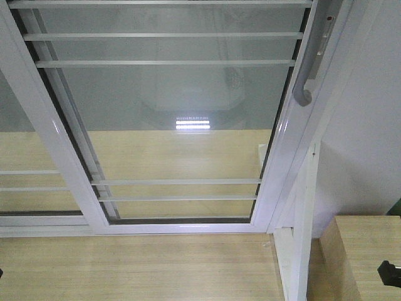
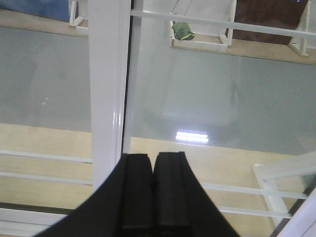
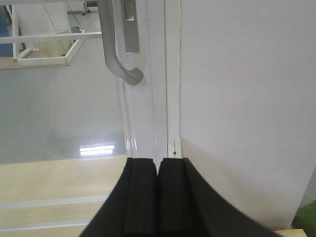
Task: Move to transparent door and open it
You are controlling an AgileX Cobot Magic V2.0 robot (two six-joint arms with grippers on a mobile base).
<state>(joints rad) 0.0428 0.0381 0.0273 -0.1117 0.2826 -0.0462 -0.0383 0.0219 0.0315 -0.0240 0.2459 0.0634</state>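
Trouble starts on the far left, where a plain glass panel [image 1: 25, 147] with no grip sits beside the transparent door [image 1: 182, 106]: push on that one and nothing useful happens. The left gripper [image 2: 154, 197] has its jaws pressed together, holding nothing, and it points at the white upright [image 2: 108, 84] where the two panes overlap. My worry is that a forward nudge from there knocks frame or glass instead of sliding anything. Beyond the glass a green thing [image 2: 182, 30] lies on a white frame, well out of play, and a light glare [image 1: 193, 123] shines off the pane, which could make the glass hard to judge. Moving across, the door fills the middle of the front view, shut against its right side, thin white bars running across top and bottom. Its curved grey handle [image 1: 304, 88] hangs on the right stile. The right gripper [image 3: 158, 197] sits below that handle, jaws also closed flat on nothing, nose aimed at the stile. Closed like that it cannot wrap the bar, I reckon. It has to open or hook behind the curve, and a shallow hook may slip off once the pull begins. Space is tight too, with the wall [image 3: 237, 98] just beside the stile, so a wide approach scrapes paint. Lower right, a white post [image 1: 301, 238] and a wooden block [image 1: 363, 257] stand near the base's path, likely snags if the robot rolls closer.
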